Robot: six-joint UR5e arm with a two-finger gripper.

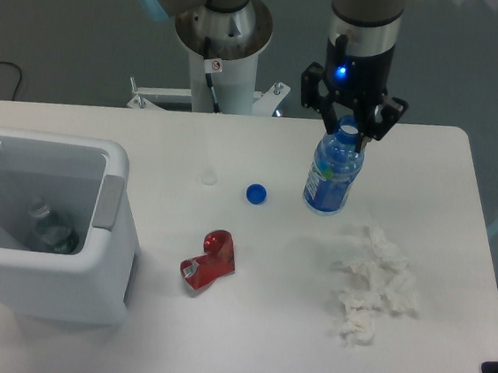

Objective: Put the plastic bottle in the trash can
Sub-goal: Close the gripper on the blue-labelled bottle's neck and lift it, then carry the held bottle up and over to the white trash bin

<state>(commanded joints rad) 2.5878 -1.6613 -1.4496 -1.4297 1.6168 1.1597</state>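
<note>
White table: red can, blue cap, tissue.

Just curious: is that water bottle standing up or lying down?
Neither, it's held upright. The plastic bottle has its base in the air above the table, neck pointing up between the gripper's fingers.

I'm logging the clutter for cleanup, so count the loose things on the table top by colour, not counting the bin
Blue: 1, the bottle cap
Red: 1, the crushed can
White: 1, the heap of crumpled tissue
Total: 3
</note>
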